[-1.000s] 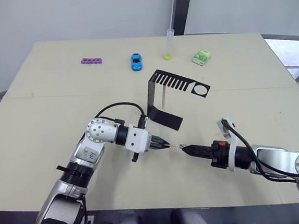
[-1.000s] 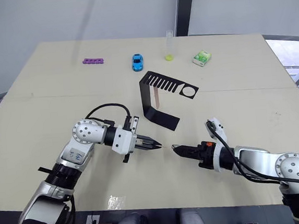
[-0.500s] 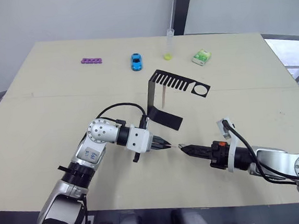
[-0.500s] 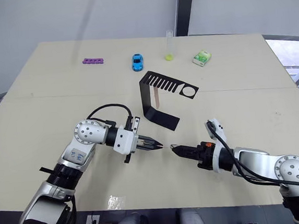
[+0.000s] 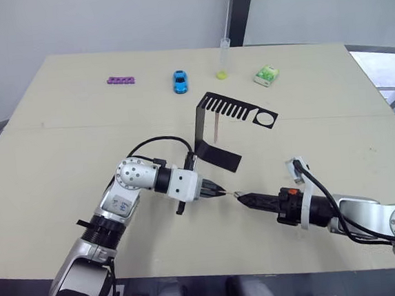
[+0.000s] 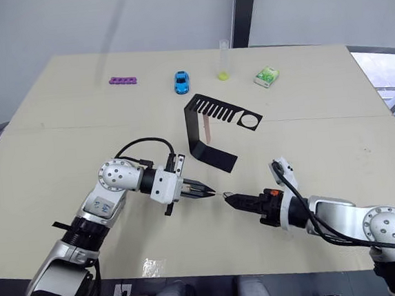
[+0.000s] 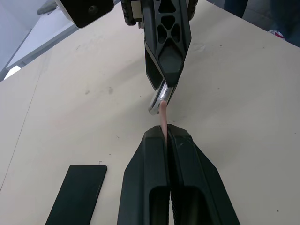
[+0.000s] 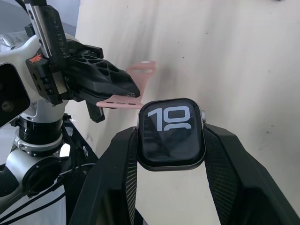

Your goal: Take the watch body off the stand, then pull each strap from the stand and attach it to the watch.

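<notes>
- We see our right gripper [image 8: 171, 140] clamped on the watch body [image 8: 171, 133], one finger [image 8: 115, 173] pressing each side of the case, the screen facing the wrist camera and showing large white numerals.
- Our left gripper [image 7: 166, 136] has its fingers [image 7: 145, 173] pinched tightly together on one pink strap [image 7: 162, 115], which sticks out from between the tips.
- In the left wrist view the free end of that strap reaches the edge of the watch body held by the opposite gripper; we cannot tell whether it is seated in the case slot.
- From the head camera, the two grippers meet tip to tip low over the beige surface [image 5: 59, 153], the left gripper [image 5: 215, 190] just beside the right gripper [image 5: 243, 197], in front of the stand.
- The black stand [image 5: 213, 129] sits upright on the surface behind the grippers, its flat foot toward us and its slotted top arm ending in a round ring.
- A second pink strap [image 5: 216, 128] hangs down from the comb slots of the stand.
- Along the far edge of the surface lie a purple bar with holes [image 5: 120, 80], a blue toy car [image 5: 179, 81], a clear tube with yellow liquid at its base [image 5: 223, 57], and a green-and-white packet [image 5: 266, 76], all well apart from the stand.
</notes>
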`<act>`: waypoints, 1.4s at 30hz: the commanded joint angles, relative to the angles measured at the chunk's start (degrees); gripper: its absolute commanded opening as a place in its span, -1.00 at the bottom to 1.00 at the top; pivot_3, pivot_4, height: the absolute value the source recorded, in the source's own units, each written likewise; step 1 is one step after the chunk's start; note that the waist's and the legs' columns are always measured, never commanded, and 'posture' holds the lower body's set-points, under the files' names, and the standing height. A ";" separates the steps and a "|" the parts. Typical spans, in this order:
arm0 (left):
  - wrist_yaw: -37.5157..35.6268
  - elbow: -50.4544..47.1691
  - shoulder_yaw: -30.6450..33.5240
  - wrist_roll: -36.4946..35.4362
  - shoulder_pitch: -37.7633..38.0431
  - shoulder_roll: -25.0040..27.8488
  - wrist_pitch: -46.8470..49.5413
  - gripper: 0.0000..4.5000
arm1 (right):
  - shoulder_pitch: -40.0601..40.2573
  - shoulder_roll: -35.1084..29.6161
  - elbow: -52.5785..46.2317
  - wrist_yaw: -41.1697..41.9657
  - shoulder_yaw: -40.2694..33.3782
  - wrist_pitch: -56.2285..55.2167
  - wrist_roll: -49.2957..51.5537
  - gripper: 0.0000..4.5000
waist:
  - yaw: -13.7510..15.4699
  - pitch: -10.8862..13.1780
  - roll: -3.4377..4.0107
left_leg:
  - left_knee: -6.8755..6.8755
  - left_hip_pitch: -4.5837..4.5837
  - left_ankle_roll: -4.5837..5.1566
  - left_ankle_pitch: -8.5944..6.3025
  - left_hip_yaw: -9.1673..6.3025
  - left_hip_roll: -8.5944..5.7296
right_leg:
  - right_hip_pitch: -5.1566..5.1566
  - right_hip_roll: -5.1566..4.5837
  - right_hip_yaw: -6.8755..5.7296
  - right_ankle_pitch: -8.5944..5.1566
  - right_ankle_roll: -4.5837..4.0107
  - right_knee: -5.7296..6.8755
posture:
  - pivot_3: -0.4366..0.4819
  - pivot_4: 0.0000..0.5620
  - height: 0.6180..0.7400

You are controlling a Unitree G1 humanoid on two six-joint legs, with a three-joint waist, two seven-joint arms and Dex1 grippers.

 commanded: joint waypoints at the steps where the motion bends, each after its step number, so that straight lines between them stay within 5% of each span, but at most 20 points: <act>1: 0.69 -2.06 0.08 -0.14 0.15 -0.14 0.03 -1.00 | 0.23 -0.69 -1.67 1.21 -0.80 -0.81 1.44 -0.33 | 0.01 0.00 0.00 | 0.00 0.00 0.00 0.00 0.00 0.00 | 0.00 0.00 0.00 0.00 0.00 0.00 | -0.05 -0.47 1.00; 42: 1.98 -2.47 -1.14 1.64 -0.61 -3.18 1.30 -1.00 | 0.54 -0.21 -3.66 2.88 -0.07 -1.40 1.44 -0.33 | 0.01 0.00 0.00 | 0.00 -0.01 0.01 0.00 0.00 0.00 | 0.01 0.00 -0.01 0.00 0.00 -0.02 | -0.05 -0.47 1.00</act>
